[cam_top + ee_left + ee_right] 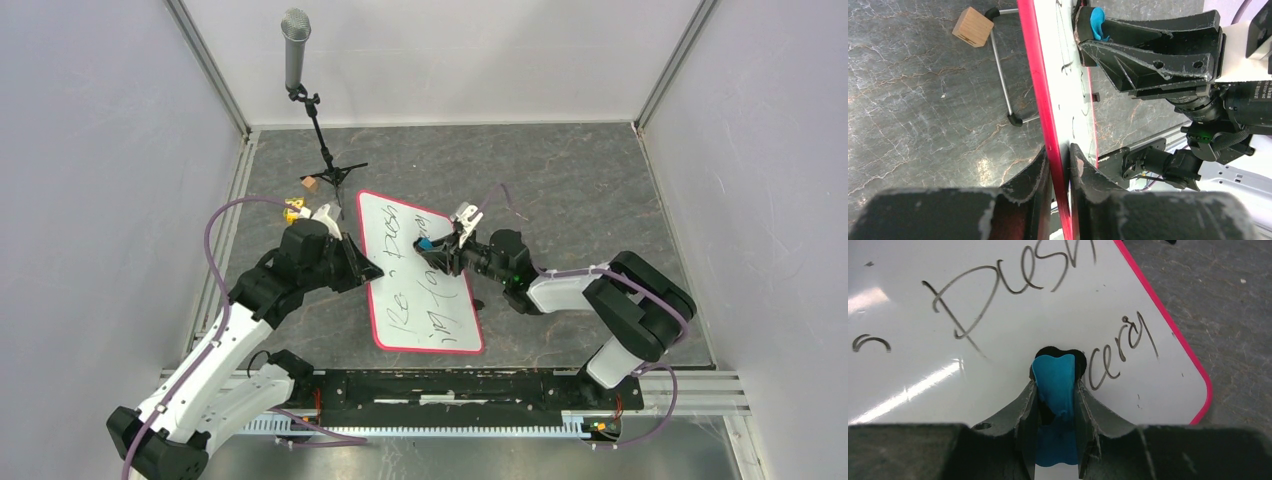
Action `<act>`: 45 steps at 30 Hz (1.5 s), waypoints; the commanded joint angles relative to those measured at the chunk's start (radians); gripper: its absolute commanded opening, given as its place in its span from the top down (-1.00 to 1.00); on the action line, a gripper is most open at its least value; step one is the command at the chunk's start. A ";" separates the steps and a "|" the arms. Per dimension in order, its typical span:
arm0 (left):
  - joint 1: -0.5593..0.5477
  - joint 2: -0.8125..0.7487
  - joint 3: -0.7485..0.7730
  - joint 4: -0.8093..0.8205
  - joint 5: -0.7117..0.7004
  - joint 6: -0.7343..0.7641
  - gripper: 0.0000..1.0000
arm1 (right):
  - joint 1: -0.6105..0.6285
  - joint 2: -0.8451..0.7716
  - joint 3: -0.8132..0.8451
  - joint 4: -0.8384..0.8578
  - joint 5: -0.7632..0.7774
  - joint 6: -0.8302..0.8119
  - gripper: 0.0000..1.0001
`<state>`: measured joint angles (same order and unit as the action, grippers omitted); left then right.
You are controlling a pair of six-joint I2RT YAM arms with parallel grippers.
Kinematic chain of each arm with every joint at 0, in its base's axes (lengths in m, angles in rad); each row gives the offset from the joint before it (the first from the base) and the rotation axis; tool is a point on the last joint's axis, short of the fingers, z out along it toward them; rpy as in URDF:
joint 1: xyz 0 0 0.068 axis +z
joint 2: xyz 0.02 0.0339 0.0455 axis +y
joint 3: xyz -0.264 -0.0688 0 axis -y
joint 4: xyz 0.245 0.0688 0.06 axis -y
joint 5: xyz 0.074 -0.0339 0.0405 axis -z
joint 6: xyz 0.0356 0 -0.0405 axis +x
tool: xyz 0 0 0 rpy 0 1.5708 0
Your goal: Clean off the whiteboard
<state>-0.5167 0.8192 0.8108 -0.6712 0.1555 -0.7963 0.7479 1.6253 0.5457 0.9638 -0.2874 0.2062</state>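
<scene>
The worktop (580, 190) is a dark grey slab with pale marble veining. Plain white wall panels (90, 150) close it in at the left, back and right, with aluminium posts in the far corners and a metal rail along the near edge.

Left of centre, toward the back, a silver microphone on a black tripod stand (296, 45) rises from the slab. A small wooden cube (310, 183) lies beside its feet, and a small yellow object (292, 212), too small to identify, sits just nearer.

The white-and-black left arm (215, 350) reaches in from the near left. The left fingers (370, 270) are clenched on the left long edge of a flat white rectangular whiteboard with rounded corners and a thin pink-red rim (415, 300). The left wrist view shows one finger on each face.

The whiteboard sits mid-worktop, its long axis running far to near with the near end swung slightly right. Its short ends face the back wall and the arm bases. Black handwriting (983, 295) follows that axis, reading from the near end to the far end, with the letter tops toward the left. I cannot tell how far the held edge is lifted.

The right fingers (434, 251) grasp a small blue eraser (1054, 380). Its dark tip appears to touch the white face in the far half, about midway between the left and right rims. The right arm (640, 310) bends in from the near right.
</scene>
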 commanded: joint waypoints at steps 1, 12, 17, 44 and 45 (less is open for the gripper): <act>-0.002 -0.023 -0.015 0.008 -0.020 -0.009 0.96 | 0.123 -0.028 0.049 -0.111 -0.156 -0.112 0.63; -0.002 -0.012 -0.024 0.024 -0.013 -0.010 0.95 | 0.218 -0.015 0.093 -0.100 -0.314 -0.147 0.62; -0.002 -0.003 -0.018 0.027 -0.013 -0.008 0.95 | 0.233 -0.014 0.111 -0.142 -0.361 -0.170 0.63; -0.002 0.018 -0.005 0.010 -0.029 -0.065 0.95 | 0.343 -0.303 -0.325 -0.147 0.084 0.020 0.64; -0.002 0.018 -0.008 0.011 -0.027 -0.069 0.96 | 0.343 -0.310 -0.330 -0.162 0.123 0.029 0.64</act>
<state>-0.5117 0.8116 0.7994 -0.6914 0.1337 -0.8379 1.0752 1.3148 0.2829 1.0096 -0.3126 0.1566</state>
